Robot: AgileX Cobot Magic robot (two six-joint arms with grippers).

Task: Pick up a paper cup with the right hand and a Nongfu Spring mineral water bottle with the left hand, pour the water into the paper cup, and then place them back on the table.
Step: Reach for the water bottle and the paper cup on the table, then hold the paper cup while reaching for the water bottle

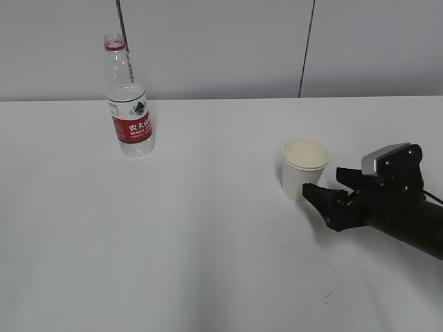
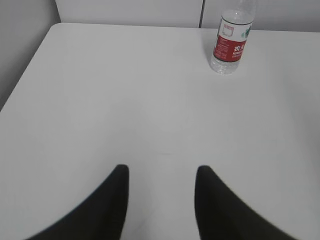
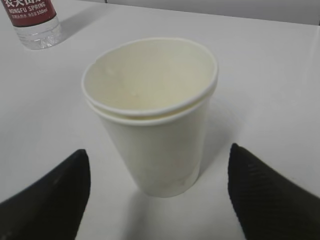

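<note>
Paper cup (image 3: pixel 150 120): upright on the counter (image 1: pixel 208 242), empty, light, thin-walled; seemingly two nested; hold mid-wall, gently.
Right claw (image 3: pixel 160 195): wide open, just short of the cup, holding nothing.
Bottle (image 1: pixel 128 100): far left, upright, cap off; grip the labelled waist.
Left claw (image 2: pixel 162 200): open, empty, well apart from the bottle.

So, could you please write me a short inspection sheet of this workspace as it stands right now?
Surface: white table, bare apart from a faint scuff near the front edge.
Job's things: Nongfu Spring mineral water bottle upright at back left, cap off; paper cup upright at right, looks like two nested cups, apparently empty.
Clutter: nothing seen.
Grippers: right end effector open, fingertips just short of the cup, not touching it; left end effector open over bare table, well short of the bottle.
Cables: a thin black lead behind the right arm.
Surroundings: grey panelled wall with dark seams.
</note>
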